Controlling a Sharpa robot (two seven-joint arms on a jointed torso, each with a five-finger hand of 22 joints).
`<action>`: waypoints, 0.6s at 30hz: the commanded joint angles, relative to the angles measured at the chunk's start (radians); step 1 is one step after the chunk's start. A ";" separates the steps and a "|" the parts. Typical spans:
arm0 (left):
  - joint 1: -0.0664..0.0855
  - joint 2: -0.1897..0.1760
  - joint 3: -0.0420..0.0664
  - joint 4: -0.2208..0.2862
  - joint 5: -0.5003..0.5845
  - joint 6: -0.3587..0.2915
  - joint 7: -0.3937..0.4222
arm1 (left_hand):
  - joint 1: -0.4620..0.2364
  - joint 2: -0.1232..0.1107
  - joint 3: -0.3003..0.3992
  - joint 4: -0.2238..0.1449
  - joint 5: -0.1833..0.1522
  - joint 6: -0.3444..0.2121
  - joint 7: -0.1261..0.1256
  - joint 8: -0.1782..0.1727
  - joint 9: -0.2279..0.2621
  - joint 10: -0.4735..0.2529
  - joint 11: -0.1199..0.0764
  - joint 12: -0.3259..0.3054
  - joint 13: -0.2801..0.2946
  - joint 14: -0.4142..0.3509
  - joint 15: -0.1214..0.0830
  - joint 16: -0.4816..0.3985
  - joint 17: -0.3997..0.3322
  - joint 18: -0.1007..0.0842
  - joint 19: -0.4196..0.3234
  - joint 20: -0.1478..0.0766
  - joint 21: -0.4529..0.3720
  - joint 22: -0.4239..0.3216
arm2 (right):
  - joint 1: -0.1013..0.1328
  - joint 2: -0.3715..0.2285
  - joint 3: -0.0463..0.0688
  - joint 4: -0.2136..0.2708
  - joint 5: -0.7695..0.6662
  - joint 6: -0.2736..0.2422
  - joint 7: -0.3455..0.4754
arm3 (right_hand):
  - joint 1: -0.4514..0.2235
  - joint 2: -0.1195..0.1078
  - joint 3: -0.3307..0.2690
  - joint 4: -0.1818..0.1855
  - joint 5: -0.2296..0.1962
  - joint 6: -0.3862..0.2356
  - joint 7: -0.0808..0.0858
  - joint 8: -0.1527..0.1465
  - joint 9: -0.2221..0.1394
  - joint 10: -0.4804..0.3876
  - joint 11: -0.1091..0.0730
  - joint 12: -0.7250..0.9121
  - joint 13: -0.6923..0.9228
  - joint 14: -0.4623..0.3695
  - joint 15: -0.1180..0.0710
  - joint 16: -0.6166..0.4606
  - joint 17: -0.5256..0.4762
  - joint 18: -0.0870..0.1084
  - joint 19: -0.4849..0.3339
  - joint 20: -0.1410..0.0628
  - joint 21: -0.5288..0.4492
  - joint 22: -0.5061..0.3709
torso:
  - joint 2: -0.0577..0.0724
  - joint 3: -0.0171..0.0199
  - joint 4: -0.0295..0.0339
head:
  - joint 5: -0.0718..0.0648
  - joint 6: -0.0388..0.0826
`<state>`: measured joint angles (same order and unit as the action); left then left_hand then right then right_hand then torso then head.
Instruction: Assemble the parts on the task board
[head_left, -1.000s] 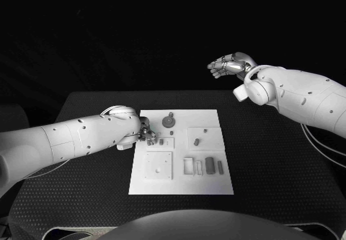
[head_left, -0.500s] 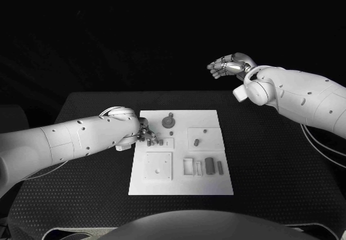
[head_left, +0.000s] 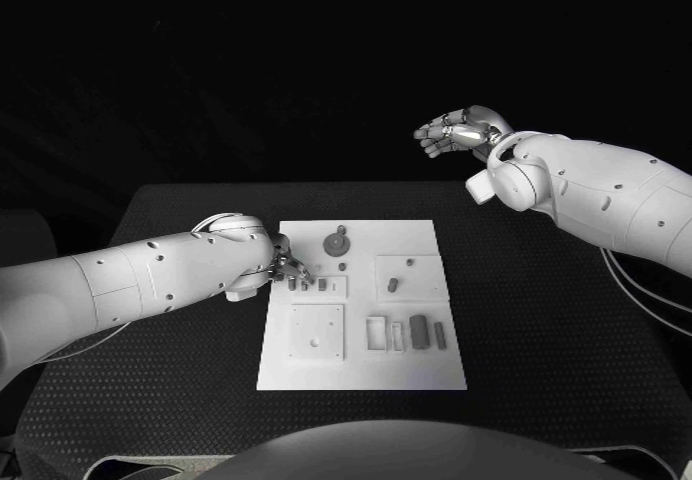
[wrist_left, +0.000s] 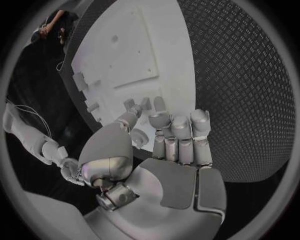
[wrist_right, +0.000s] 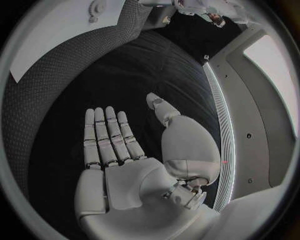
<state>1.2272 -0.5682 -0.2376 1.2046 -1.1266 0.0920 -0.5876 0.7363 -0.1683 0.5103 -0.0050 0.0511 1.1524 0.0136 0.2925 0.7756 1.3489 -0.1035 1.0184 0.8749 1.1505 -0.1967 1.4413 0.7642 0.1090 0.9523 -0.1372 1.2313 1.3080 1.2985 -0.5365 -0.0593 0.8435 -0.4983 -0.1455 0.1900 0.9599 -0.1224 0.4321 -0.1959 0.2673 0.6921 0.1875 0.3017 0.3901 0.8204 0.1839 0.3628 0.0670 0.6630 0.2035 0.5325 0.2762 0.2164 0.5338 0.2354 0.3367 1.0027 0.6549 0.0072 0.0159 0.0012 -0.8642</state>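
Your left hand (head_left: 289, 268) is hovering at the task board's (head_left: 364, 375) left edge, fingers loosely curled, empty; your right hand (head_left: 459, 131) is raised beyond it, fingers apart.

Seemingly matt task board (head_left: 418, 235), textured table (head_left: 577, 330)

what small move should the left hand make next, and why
Probably draw back from the small parts at the task board's left edge. The left hand sits right at them, apparently holding nothing, while the right hand is raised far behind the table, open.
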 joint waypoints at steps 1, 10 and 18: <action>0.000 -0.006 0.001 0.004 0.002 -0.052 0.015 | 0.000 -0.021 0.013 0.024 -0.002 -0.013 0.002 -0.007 0.003 -0.006 0.007 0.005 -0.002 -0.008 -0.004 0.000 -0.002 0.019 -0.005 -0.133 -0.002 -0.001 | -0.001 -0.001 0.000 0.001 0.000 0.010 0.007 | 0.008 0.001 0.000 0.006 0.001 -0.006 0.020 0.005 -0.001 0.007 -0.001 -0.003 0.001 -0.003 0.003 -0.007 -0.001 -0.012 0.002 -0.004 -0.007 0.001 | 0.000 0.0002 0.0000 | 0.000 0.001; 0.012 -0.042 0.008 0.051 0.114 -0.242 0.063 | 0.049 0.054 -0.003 -0.005 -0.001 -0.094 0.040 -0.038 0.008 -0.114 0.046 -0.061 -0.038 -0.100 0.036 -0.068 -0.042 -0.009 -0.094 -0.103 -0.064 -0.019 | -0.003 -0.007 0.000 0.001 0.000 0.010 0.007 | 0.008 0.001 0.000 0.006 0.001 -0.006 0.020 0.005 -0.001 0.007 -0.001 -0.004 0.001 -0.003 0.003 -0.007 -0.001 -0.012 0.002 -0.004 -0.007 0.001 | 0.000 0.0004 -0.0003 | -0.005 0.008; 0.023 -0.054 0.036 0.045 0.266 -0.442 0.319 | 0.140 0.022 0.019 -0.078 0.002 -0.198 0.095 -0.076 0.008 -0.284 0.109 -0.283 -0.188 -0.258 0.137 -0.252 -0.158 -0.069 -0.239 -0.024 -0.230 -0.086 | -0.004 -0.012 0.000 0.002 0.000 0.009 0.006 | 0.008 0.001 0.000 0.006 0.001 -0.007 0.021 0.005 -0.001 0.007 -0.001 -0.004 0.001 -0.004 0.003 -0.007 -0.001 -0.012 0.002 -0.004 -0.008 0.002 | 0.000 0.0012 0.0009 | -0.010 0.017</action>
<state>1.2504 -0.6277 -0.2009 1.2516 -0.9637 -0.2050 -0.4427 0.8694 -0.1451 0.5285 -0.0769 0.0511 0.9612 0.1072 0.2199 0.7824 1.0731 0.0031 0.7539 0.7004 0.9019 -0.0735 1.2033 0.6154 0.0499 0.7243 -0.0786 1.0137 1.2267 1.2947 -0.5468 -0.0593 0.8440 -0.4982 -0.1455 0.1898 0.9599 -0.1224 0.4321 -0.1959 0.2672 0.6921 0.1875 0.3017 0.3903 0.8204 0.1839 0.3628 0.0670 0.6630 0.2035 0.5325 0.2764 0.2164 0.5338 0.2354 0.3328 1.0027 0.6545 0.0077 0.0154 -0.0080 -0.8500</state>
